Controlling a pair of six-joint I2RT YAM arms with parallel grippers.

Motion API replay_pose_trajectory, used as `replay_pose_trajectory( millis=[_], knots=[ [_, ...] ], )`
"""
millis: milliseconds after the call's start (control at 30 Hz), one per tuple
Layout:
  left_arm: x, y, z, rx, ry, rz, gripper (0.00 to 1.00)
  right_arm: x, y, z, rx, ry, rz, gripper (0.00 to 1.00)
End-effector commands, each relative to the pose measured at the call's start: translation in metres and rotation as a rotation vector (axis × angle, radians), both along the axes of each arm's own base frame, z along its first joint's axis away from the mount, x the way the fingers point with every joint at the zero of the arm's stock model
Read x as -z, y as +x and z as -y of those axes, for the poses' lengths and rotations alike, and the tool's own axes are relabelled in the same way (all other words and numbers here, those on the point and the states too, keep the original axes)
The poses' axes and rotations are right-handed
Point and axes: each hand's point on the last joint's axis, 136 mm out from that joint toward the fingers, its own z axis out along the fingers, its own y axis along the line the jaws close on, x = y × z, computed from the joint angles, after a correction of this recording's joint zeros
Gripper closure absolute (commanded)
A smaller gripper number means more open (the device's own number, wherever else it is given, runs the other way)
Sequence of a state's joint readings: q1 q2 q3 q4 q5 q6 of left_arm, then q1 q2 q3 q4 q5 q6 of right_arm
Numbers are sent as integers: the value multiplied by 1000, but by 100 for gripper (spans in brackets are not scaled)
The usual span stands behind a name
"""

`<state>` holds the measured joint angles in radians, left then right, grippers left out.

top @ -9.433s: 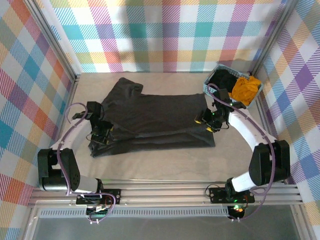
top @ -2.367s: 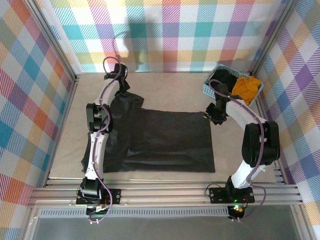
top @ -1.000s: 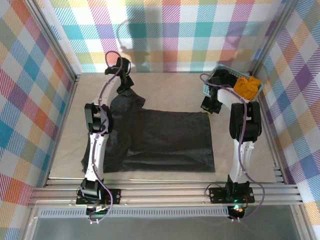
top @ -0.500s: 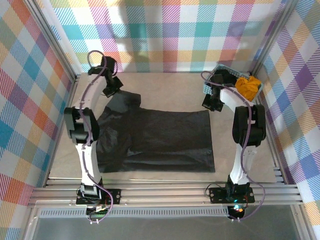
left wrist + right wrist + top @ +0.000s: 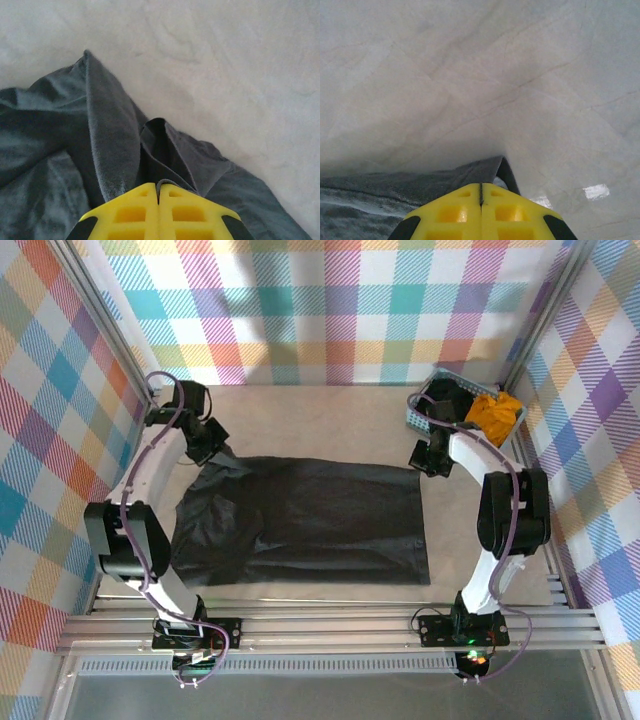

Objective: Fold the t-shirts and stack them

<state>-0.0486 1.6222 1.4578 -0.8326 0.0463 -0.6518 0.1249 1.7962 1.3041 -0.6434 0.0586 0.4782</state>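
One charcoal t-shirt lies flat, long axis left-right, hem rightward.

charcoal t-shirt spread flat; black t-shirt, mustard t-shirt bunched far right

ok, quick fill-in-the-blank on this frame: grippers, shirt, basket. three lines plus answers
1. The left gripper is ___ on a fold of the charcoal t-shirt.
2. The right gripper pinches that shirt's far ___ corner, as the top view has it.
3. The blue basket holds a black shirt and an ___ one.

Missing words: shut; right; orange
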Motion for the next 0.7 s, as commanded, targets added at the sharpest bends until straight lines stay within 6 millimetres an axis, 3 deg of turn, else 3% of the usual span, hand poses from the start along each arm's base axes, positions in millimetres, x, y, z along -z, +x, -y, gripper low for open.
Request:
replay_pose_trajectory(
  millis=[0, 167, 467, 667],
  knots=[
    [-14, -26, -8, -37, 4, 23, 100, -17, -7, -4, -8, 21, 37, 100],
    [-8, -77, -19, -82, 42, -8, 100, -16, -35, -6, 18, 34, -14, 100],
    [15, -165, -39, -206, 97, -93, 100, 4, -86, 8, 83, -11, -150, 100],
    [22, -188, -42, -223, 103, -100, 100, 9, -103, 9, 116, -8, -213, 100]
  ],
)
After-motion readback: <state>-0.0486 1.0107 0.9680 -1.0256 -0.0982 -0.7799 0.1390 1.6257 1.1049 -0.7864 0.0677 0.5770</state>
